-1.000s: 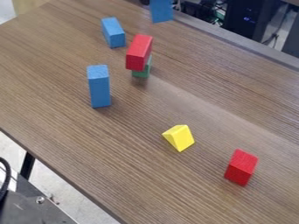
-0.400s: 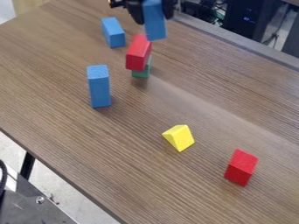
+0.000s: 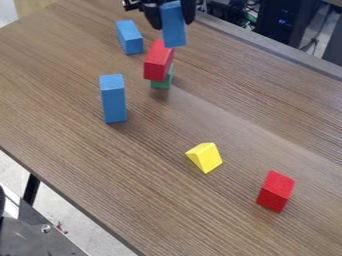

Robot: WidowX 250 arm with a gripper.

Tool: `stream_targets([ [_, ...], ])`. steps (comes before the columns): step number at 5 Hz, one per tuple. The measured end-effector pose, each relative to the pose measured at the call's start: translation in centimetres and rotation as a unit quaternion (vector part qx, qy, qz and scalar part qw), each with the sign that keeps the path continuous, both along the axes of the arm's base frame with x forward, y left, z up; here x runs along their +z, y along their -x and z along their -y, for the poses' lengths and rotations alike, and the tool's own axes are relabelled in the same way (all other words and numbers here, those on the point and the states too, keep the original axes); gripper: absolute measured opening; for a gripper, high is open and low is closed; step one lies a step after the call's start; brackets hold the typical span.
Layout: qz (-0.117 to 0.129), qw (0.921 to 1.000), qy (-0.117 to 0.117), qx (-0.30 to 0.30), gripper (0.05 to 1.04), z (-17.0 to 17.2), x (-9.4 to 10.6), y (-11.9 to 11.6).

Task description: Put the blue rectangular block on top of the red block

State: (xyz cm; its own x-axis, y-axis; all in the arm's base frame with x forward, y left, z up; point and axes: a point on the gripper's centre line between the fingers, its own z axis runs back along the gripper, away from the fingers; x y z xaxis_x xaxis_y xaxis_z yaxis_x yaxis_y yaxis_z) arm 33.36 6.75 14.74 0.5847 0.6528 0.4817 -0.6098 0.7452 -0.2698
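Note:
At the top edge the black gripper (image 3: 171,15) is shut on a blue rectangular block (image 3: 174,26), which hangs roughly upright between its fingers. The block's lower end overlaps the far end of a long red block (image 3: 157,62) in the view; whether they touch I cannot tell. That red block lies on top of a green block (image 3: 162,83). A second, smaller red block (image 3: 276,191) sits on the table at the lower right.
One blue block (image 3: 129,37) lies left of the red-and-green stack, and another (image 3: 113,98) stands upright nearer the camera. A yellow wedge (image 3: 205,157) rests on the brown table (image 3: 87,155), left of the smaller red block.
The gripper has come down into view from the top edge with the blue block, first downward, then slightly left. The blocks on the table have not moved.

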Motion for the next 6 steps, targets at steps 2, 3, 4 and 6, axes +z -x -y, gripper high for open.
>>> stream_targets([
  [2,-0.003,1.0,0.0,0.006,0.562,-0.9,-0.2,-0.3],
  [3,-0.012,0.9999,-0.001,0.002,0.562,-1.0,-0.8,-0.5],
  [4,-0.016,0.9999,-0.001,0.003,0.562,-1.3,-1.1,-0.5],
  [6,-0.02,0.9998,0.0,0.005,0.562,-1.7,-1.4,-0.6],
])
